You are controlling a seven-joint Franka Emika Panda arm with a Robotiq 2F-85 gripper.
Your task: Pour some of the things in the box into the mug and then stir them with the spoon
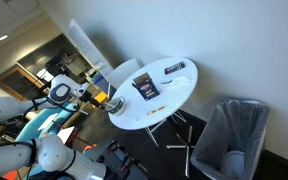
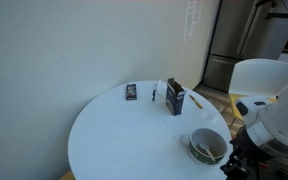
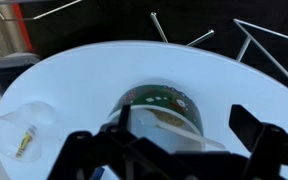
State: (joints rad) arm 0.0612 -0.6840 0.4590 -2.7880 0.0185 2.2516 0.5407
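Round white table (image 2: 124,135), white chair (image 2: 262,78)

A round white tabletop (image 2: 104,140) stands near a plain white wall (image 2: 64,50). A white chair (image 2: 260,78) sits beside it. A grey bin (image 1: 234,135) rests on dark floor (image 1: 149,160).

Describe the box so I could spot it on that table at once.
Find the round white table by the wall. Near its middle stands the box, between the mug at the rim and a flat dark packet. It is the only upright thing there: a near-black carton with orange print, taller than both neighbours.
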